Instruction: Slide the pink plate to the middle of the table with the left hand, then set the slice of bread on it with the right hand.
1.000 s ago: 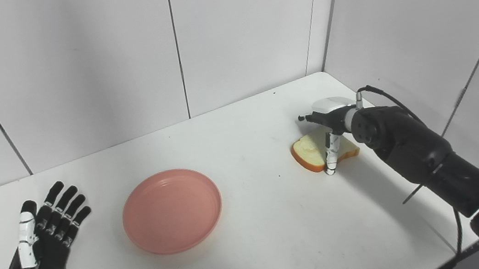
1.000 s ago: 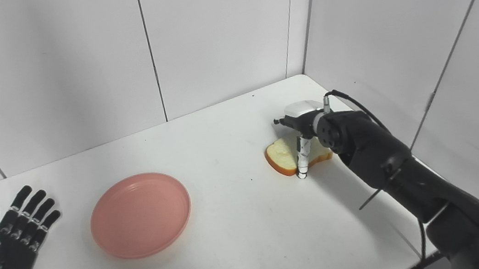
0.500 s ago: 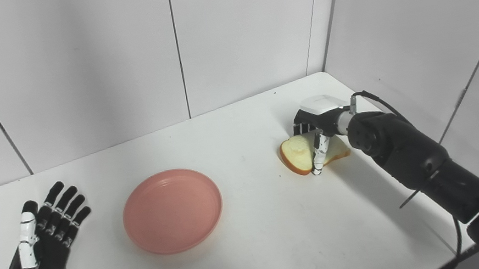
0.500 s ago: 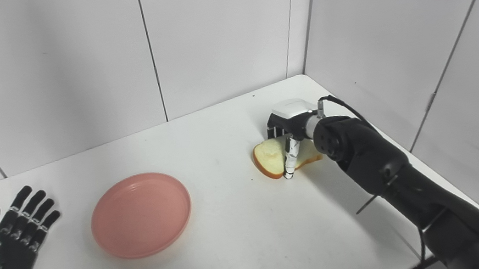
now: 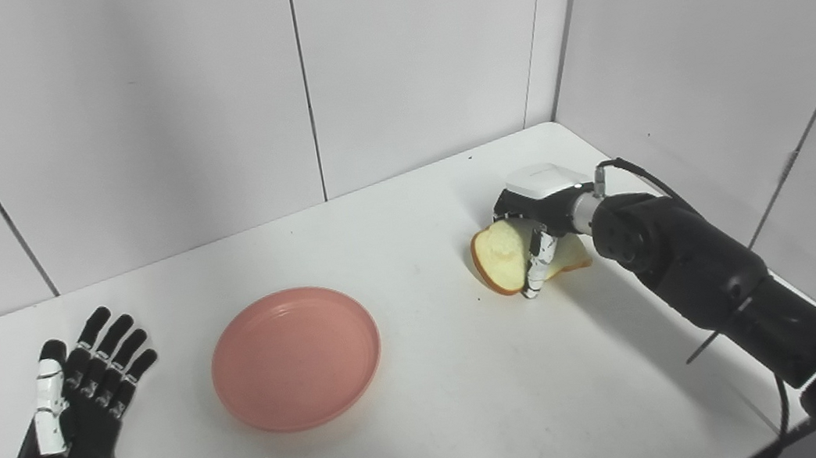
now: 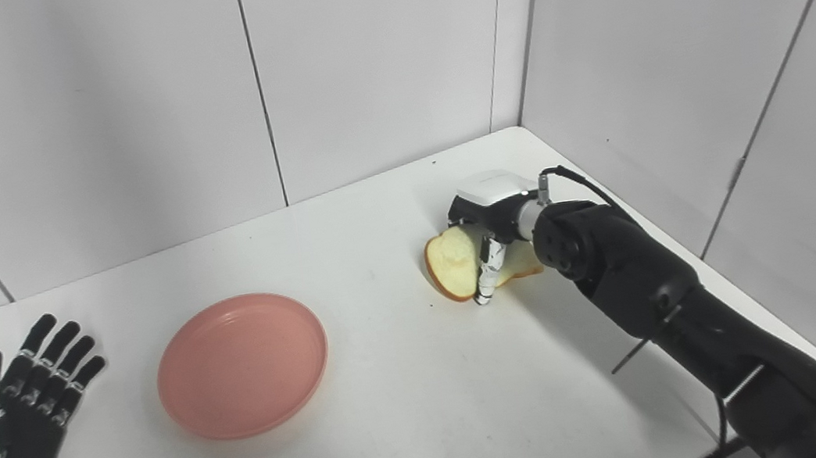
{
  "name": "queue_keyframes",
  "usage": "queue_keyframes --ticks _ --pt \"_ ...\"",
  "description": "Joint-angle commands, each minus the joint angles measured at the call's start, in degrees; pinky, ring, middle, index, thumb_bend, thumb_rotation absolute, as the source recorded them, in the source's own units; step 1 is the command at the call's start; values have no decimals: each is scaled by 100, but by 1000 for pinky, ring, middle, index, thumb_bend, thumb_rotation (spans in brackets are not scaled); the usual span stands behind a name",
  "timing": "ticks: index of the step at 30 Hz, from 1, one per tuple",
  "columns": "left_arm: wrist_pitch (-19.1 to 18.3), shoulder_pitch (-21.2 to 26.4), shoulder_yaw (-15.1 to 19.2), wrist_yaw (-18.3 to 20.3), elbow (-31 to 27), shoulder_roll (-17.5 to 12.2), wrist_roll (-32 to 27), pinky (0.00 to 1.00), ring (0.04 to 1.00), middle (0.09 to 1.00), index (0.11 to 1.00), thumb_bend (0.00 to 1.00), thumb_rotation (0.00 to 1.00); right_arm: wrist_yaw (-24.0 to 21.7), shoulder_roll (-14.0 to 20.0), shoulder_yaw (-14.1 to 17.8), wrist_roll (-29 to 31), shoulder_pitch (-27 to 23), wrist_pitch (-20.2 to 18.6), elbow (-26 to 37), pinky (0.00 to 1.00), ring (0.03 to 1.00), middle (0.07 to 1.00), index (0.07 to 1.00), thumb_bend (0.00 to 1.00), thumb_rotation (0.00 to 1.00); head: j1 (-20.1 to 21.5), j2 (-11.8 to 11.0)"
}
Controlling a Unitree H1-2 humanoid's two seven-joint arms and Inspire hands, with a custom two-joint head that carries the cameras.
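While right hand (image 5: 537, 224) clamps slice of bread (image 5: 501, 264) near tabletop's far right corner, slice tilted up on edge, thumb in front, other fingers behind. Pink plate (image 5: 296, 358) mid-tabletop, toward left, well apart from bread. Left hand (image 5: 76, 399) flat, fingers spread, empty, by left edge. Risk: grip looks shallow, soft slice could pivot/slip during carry, or catch plate rim & land half off.

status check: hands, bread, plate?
Left hand open, flat on white table. Right hand shut on tan bread slice, tilted up. Round pink plate empty, path clear.
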State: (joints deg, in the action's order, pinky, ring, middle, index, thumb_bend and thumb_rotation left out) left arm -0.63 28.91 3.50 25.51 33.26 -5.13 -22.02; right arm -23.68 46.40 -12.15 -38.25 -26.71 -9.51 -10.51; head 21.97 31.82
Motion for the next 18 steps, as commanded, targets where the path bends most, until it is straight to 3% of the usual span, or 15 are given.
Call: queue_keyframes --ticks 1,8,13,18 --pt "-275 -225 -121 -209 269 41 279 907 933 932 924 654 954 294 232 189 18 -200 360 293 404 408 493 501 519 0 -96 -50" --pt "-95 -171 -192 -276 448 225 367 947 952 949 936 620 1000 168 -22 253 195 -340 334 749 403 393 495 521 516 0 -652 -274" --pt "18 -79 -196 -483 666 423 448 948 955 952 941 590 1000 -7 -390 244 355 -520 62 1037 429 407 499 505 517 0 -1163 -462" --pt "330 78 -257 -621 1023 559 637 950 956 957 946 579 1000 -135 -748 84 412 -815 206 1084 458 404 502 508 516 0 -1513 -532"
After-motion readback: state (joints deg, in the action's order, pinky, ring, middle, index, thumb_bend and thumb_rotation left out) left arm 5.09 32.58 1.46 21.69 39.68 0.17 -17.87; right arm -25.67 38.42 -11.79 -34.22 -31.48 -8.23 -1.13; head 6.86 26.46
